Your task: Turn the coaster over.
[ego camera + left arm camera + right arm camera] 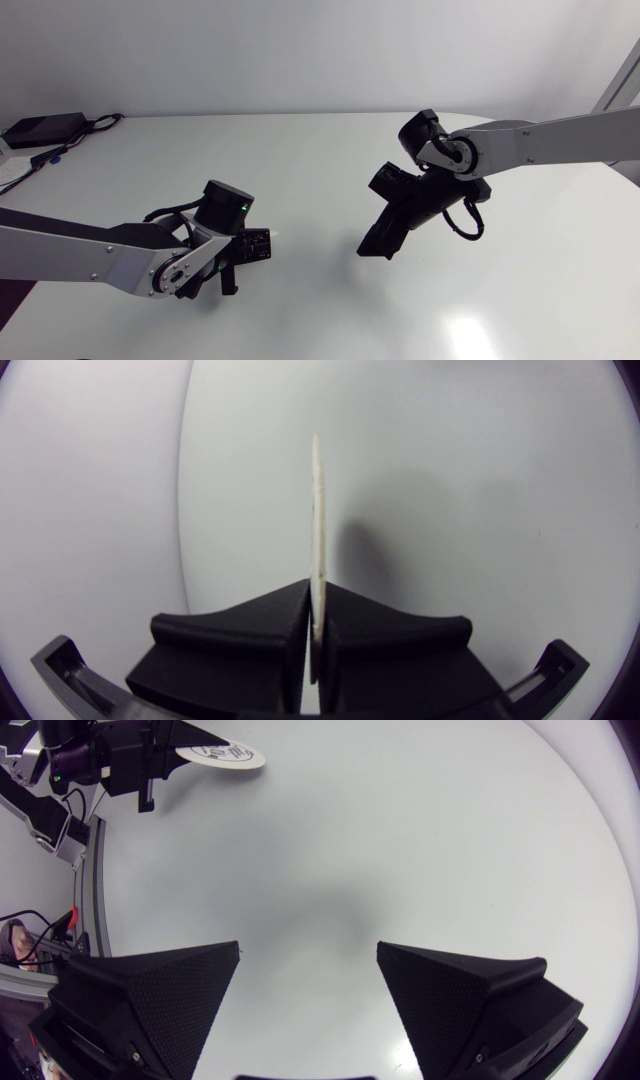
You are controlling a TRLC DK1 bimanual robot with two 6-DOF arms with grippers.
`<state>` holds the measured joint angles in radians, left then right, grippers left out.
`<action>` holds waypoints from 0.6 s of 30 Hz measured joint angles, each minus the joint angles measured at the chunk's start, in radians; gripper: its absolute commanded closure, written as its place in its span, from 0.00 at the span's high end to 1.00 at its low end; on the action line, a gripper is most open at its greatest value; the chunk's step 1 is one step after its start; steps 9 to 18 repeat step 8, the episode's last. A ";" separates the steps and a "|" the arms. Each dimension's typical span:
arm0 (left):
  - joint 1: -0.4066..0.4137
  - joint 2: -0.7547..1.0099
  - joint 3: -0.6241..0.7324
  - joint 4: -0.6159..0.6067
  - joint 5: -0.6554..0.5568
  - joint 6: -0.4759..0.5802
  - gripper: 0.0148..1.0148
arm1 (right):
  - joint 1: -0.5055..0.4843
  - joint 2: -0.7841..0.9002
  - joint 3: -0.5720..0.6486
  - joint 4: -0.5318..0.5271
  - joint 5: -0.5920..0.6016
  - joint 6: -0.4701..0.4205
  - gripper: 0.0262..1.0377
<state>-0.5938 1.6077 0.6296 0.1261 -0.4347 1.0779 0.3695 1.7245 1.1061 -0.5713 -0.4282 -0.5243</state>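
coaster (317,530), thin pale disc with dark print, pinched edge-on in clamped left gripper (316,624), nine o'clock from wide-spread, empty right gripper (308,972).

The coaster (317,510) is a thin, pale round disc (dark print on one face, as the right wrist view shows). One rim is pinched between the left gripper's (317,588) fingers, and the rest juts out ahead of them.

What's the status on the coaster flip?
Left jaws shut on the thin white round coaster, gripped by its edge. Right jaws open, holding nothing, well apart from it. Nothing seen blocking the turn.
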 measured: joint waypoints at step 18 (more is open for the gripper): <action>0.077 -0.029 -0.059 0.085 -0.018 0.055 0.98 | 0.024 -0.017 0.000 0.000 0.010 0.005 0.96</action>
